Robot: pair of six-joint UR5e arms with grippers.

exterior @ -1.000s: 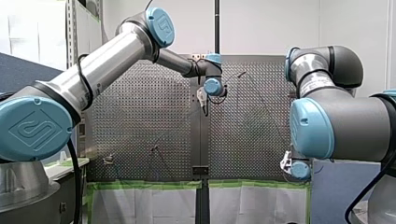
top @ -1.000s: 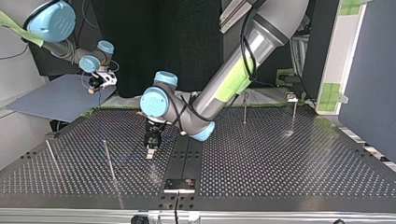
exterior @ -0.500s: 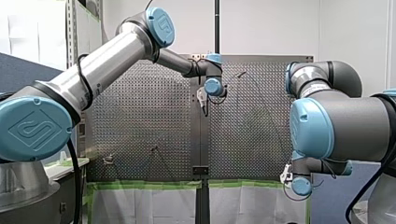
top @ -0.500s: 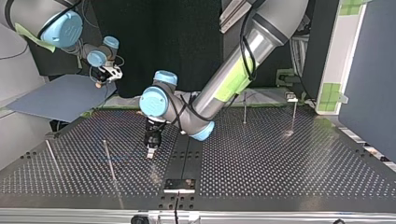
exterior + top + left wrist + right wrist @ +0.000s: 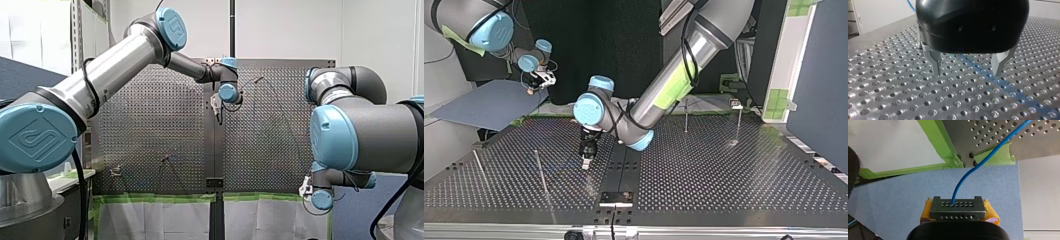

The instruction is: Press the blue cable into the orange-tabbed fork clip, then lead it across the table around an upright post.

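**Blue cable** (image 5: 988,155), thin and round. One end sits in our right gripper (image 5: 958,206), whose fingers are closed on it. The cable comes out between the yellow pads (image 5: 991,213) and curves ahead to the corner of the perforated metal table (image 5: 1003,135). It crosses the table's edge just beside the green tape (image 5: 933,135).

**Right gripper.** It is off the table, over a flat blue board (image 5: 898,195), at the top view's far left.

**Left gripper** (image 5: 966,72), black with metal fingers (image 5: 936,62). The fingers are spread wide and hold nothing, and their tips point down at the table surface. A blurred blue streak (image 5: 978,66) lies on the table between them; we cannot tell whether it is the cable or a reflection. In the top view this gripper stands near the table's middle seam, to the right of a thin upright metal post (image 5: 541,172).

**Markings.**
- The blue joint caps (image 5: 35,140) carry an embossed emblem.
- The white label (image 5: 340,91) on our right arm has print too small to read.
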